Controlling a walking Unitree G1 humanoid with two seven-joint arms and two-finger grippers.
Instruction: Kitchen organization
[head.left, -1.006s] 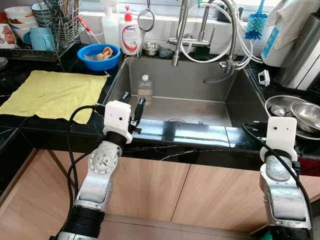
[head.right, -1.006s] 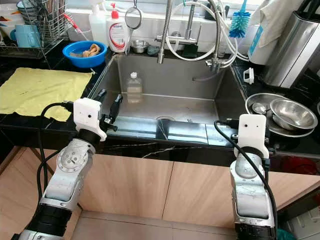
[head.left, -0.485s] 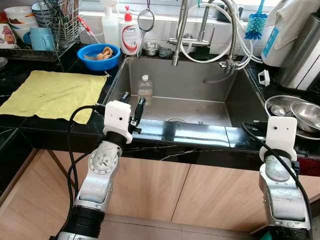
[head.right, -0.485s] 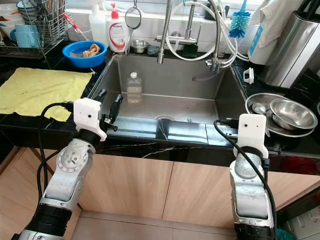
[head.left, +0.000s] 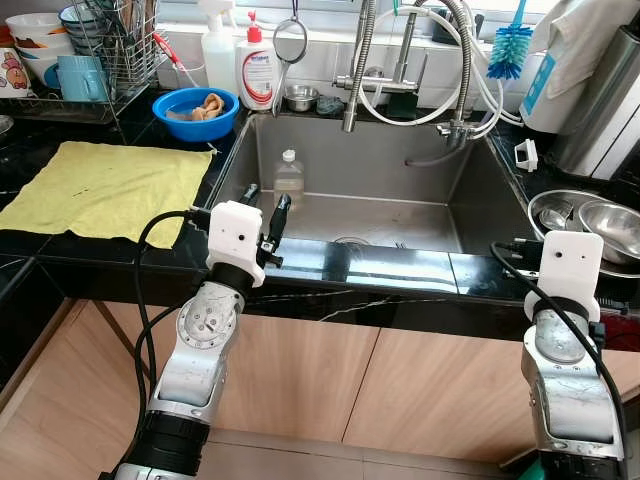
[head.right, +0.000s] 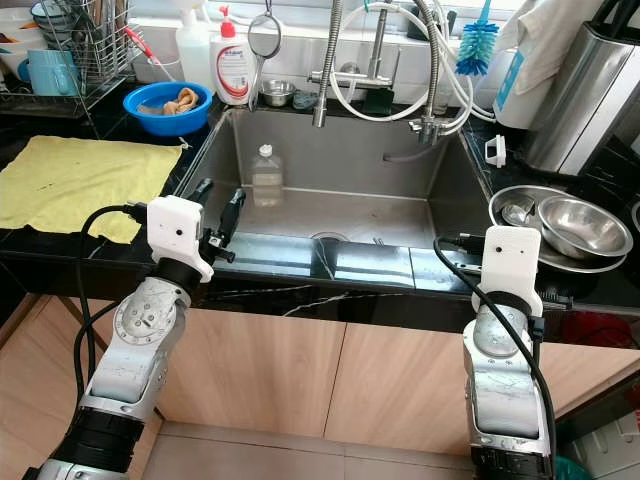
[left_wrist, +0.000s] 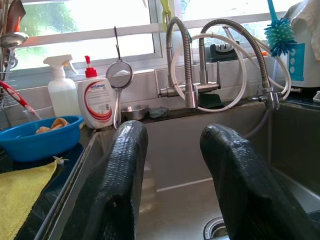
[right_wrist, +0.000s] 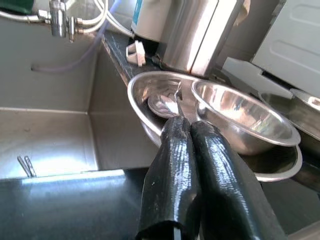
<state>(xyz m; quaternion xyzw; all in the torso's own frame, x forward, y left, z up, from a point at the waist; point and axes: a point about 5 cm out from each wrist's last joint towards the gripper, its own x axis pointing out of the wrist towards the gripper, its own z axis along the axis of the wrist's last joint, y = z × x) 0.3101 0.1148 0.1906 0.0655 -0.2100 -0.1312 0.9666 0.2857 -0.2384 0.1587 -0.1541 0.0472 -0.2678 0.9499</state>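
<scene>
My left gripper (head.left: 266, 198) stands open over the front left corner of the steel sink (head.left: 470, 200), nothing between its fingers (left_wrist: 122, 170). A small clear plastic bottle (head.left: 289, 175) stands upright in the sink just beyond it. My right gripper (right_wrist: 185, 122) is shut on the handle of a utensil, low over the black counter at the sink's front right, pointing at the stacked steel bowls (right_wrist: 235, 120). A spoon (right_wrist: 162, 104) lies in the lower bowl. In the eye views the right wrist block (head.left: 568, 265) hides those fingers.
A yellow cloth (head.left: 100, 185) lies on the left counter. Behind it are a blue bowl (head.left: 196, 110), a dish rack (head.left: 105, 40), a soap bottle (head.left: 257, 65) and a spray bottle (head.left: 220, 45). The faucet and hoses (head.left: 405, 60) hang over the sink; a steel appliance (head.left: 610, 95) is at the right.
My right arm has edged slightly to the right. The left arm and the bottle stay as they were.
</scene>
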